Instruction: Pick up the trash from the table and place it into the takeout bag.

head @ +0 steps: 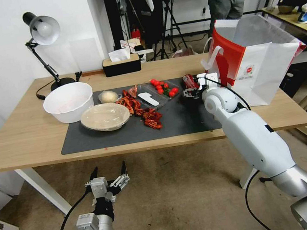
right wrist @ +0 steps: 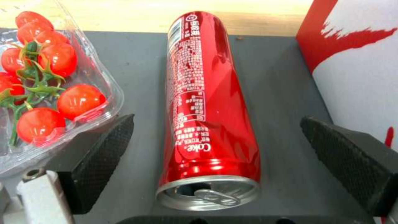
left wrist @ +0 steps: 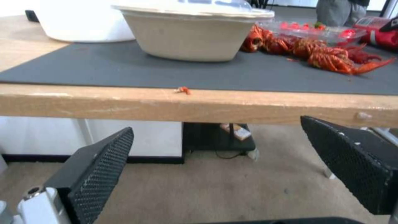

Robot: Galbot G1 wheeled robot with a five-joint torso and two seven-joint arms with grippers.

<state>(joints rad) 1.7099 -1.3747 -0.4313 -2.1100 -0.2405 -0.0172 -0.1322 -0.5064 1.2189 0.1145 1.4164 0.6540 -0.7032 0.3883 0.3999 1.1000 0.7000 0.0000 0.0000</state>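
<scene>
The right gripper (right wrist: 215, 168) straddles the fallen red soda can (right wrist: 207, 102) with fingers spread for a grab, the left gripper (head: 108, 172) open below the surface (head: 22, 143).

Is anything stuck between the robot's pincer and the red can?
No. The right pincer hangs open right over the red can, which lies on its side on the grey mat, a finger on either side. The tomato box is beside it, not between.

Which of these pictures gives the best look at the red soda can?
The right wrist view: the red soda can lies dented on its side between the open right gripper. The head view shows it small, behind the gripper; the left wrist view catches just a red edge.
</scene>
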